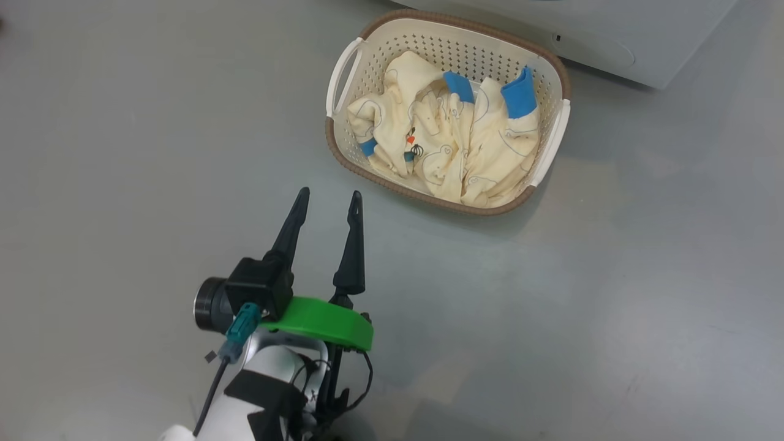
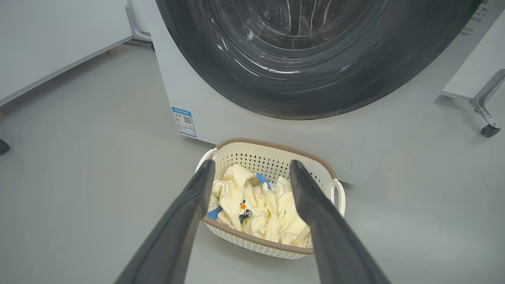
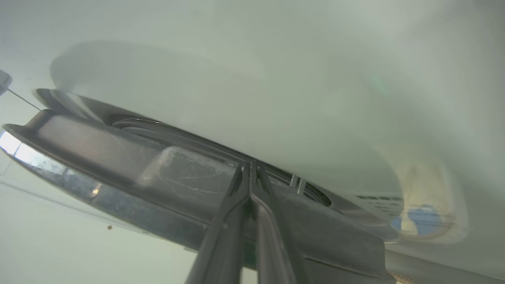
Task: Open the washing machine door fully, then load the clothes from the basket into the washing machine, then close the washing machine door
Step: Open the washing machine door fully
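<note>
Head view looks down, left wrist forward; both share the basket.

A smooth grey floor carries white panels on castered metal legs.

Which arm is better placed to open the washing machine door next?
Right, most likely. The right gripper, fingers together, is at the rim of the washing machine door; the left gripper hangs open above the floor, short of the basket, aimed at the clothes.

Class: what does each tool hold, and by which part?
Left tool: open, nothing. Right tool: shut, tips at the washing machine door edge; a hold cannot be told.
</note>
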